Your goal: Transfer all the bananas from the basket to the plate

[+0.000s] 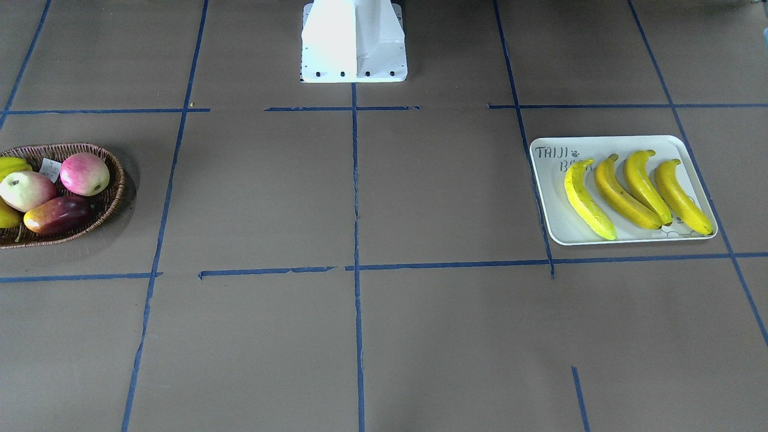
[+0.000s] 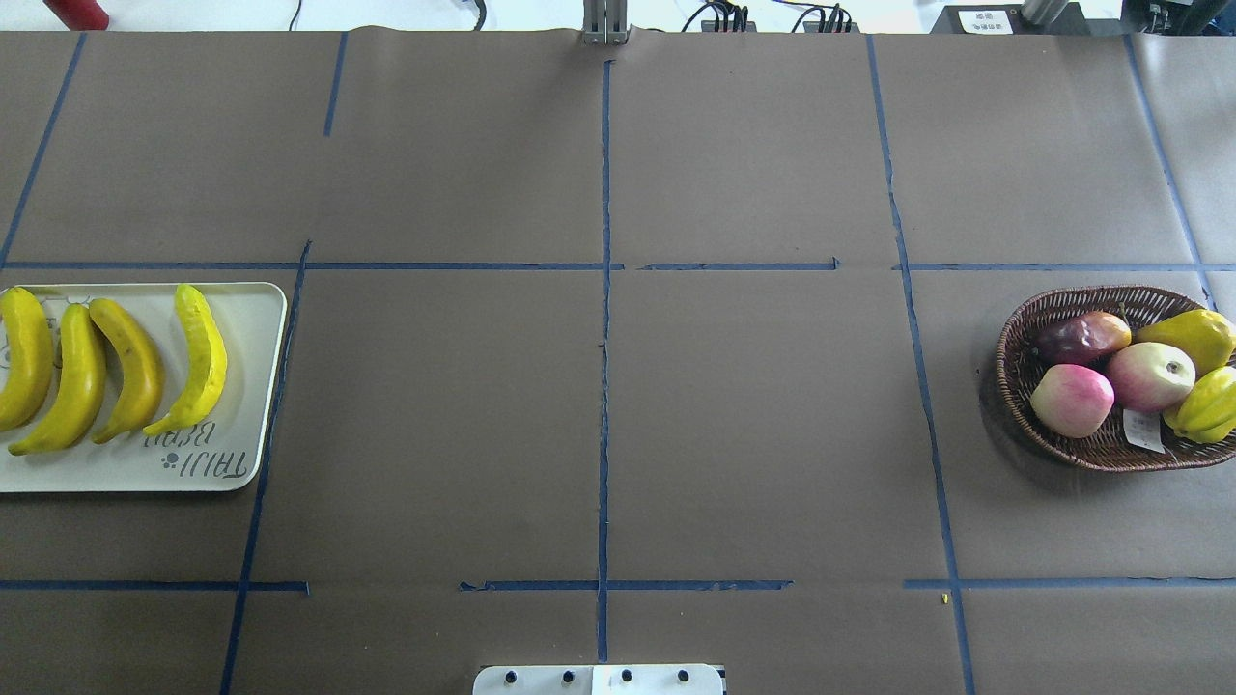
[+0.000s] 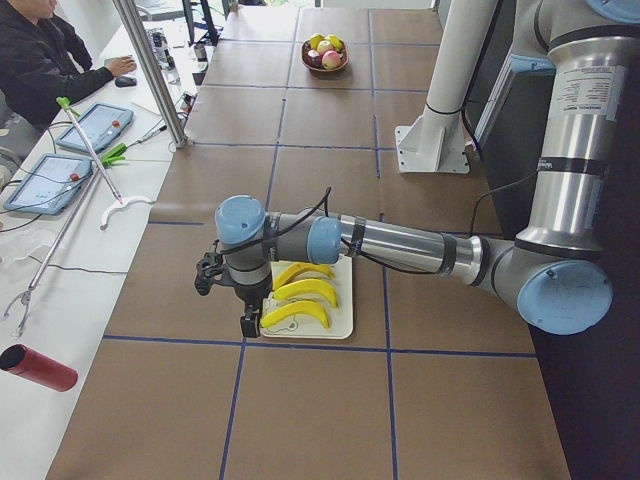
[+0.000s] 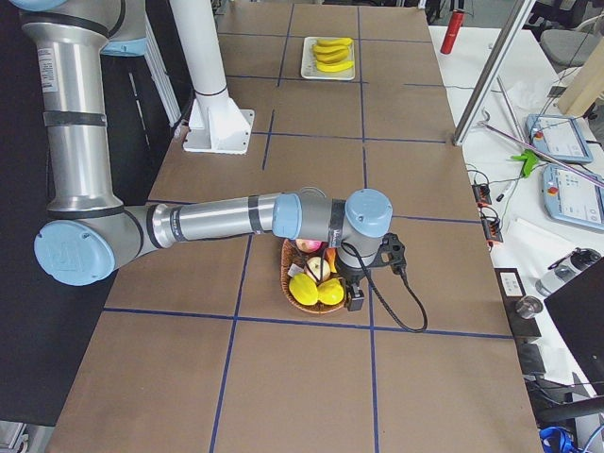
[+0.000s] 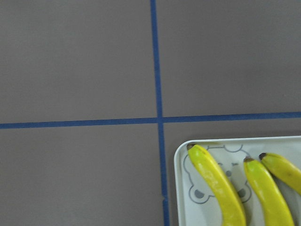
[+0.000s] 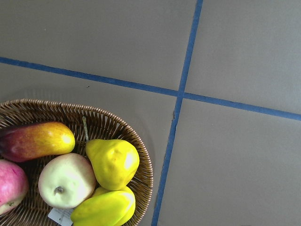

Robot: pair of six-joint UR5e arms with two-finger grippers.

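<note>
Four yellow bananas (image 1: 624, 195) lie side by side on the white plate (image 1: 600, 147), which is at the table's left end in the overhead view (image 2: 251, 386). The left wrist view shows the plate's corner (image 5: 181, 188) and banana tips (image 5: 216, 183). The wicker basket (image 2: 1014, 357) at the right end holds apples, a mango and other yellow fruit; no banana shows in it. My left gripper (image 3: 248, 318) hangs above the plate and my right gripper (image 4: 351, 300) above the basket (image 4: 300, 300). I cannot tell whether either gripper is open or shut.
The basket holds two pink apples (image 2: 1072, 399), a red-yellow mango (image 6: 37, 140), a yellow pear (image 6: 113, 162) and a ribbed yellow fruit (image 2: 1207, 405). The white robot base (image 1: 354, 42) stands mid-table. A person with tablets (image 3: 95, 125) sits beyond the far edge.
</note>
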